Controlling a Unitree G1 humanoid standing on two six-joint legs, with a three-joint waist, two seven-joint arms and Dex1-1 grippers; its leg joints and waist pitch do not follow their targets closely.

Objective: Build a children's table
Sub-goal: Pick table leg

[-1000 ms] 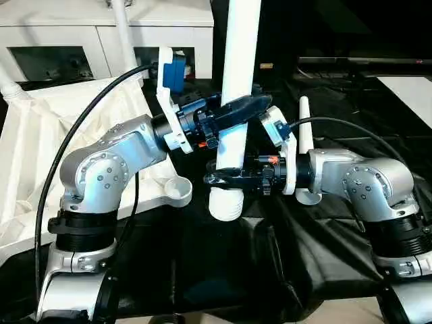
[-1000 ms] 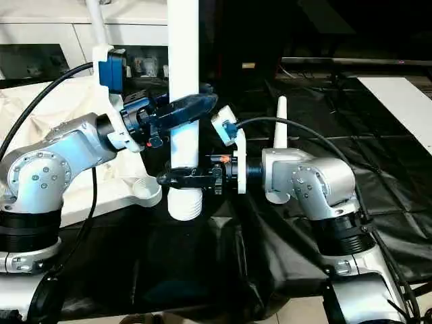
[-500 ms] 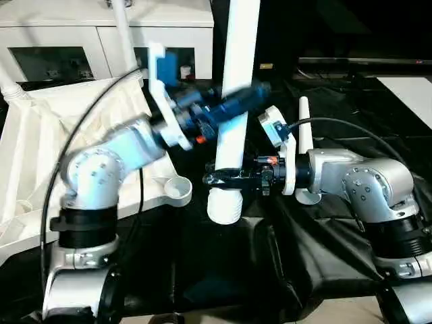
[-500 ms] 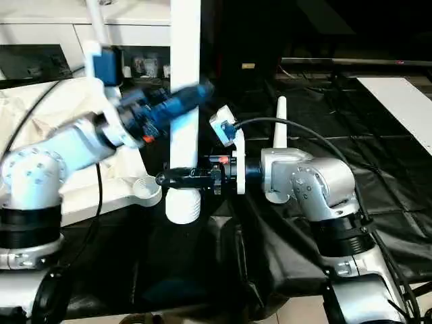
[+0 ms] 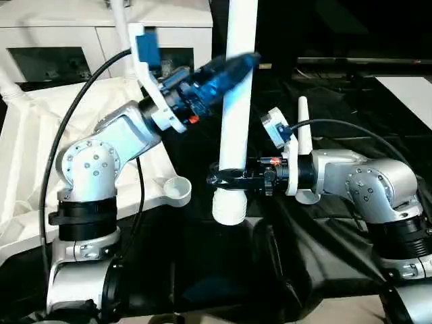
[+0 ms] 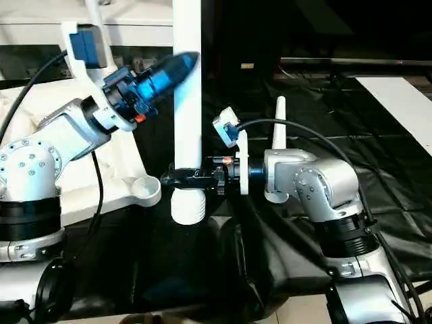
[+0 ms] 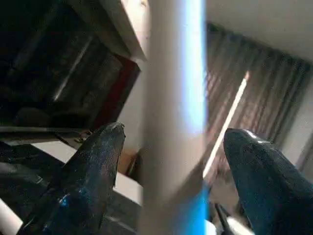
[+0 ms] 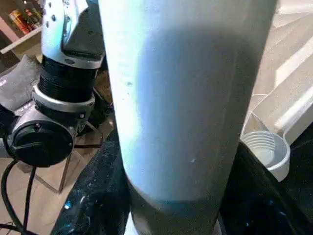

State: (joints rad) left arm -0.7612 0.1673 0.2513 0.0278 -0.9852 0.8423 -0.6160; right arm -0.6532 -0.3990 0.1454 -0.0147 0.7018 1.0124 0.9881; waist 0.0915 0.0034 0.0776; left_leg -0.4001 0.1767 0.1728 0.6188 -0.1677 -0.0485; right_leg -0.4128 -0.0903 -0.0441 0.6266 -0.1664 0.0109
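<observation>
The big black-sheeted table (image 5: 324, 270) is lying under everything. On it, at about nine o'clock from the centre of the head view, the white tabletop (image 5: 40, 169) is resting upside down, and its round corner socket (image 5: 177, 191) is pointing toward the middle.

The long white leg (image 5: 236, 108) is standing almost upright in the centre, with its ribbed end (image 5: 228, 208) hanging low, a little to the three o'clock side of that socket and not yet in it. Another leg (image 5: 123, 27) is already standing up from the tabletop at about eleven o'clock.

The right gripper (image 5: 226, 179) is coming in from three o'clock and is closing its two black fingers around the leg just above the ribbed end — it alone seems to be carrying the leg. The left gripper (image 5: 229, 66) is sitting higher on the leg, at about twelve o'clock. In its wrist view the fingers (image 7: 93, 171) are standing wide, one on each side of the leg with a gap, so it is holding nothing.

To do this step well, I think the right gripper should be keeping a firm hold while the left one takes a new hold. Then the ribbed end must be carried over the socket and kept straight — a tilted leg will probably be jamming on the rim.
</observation>
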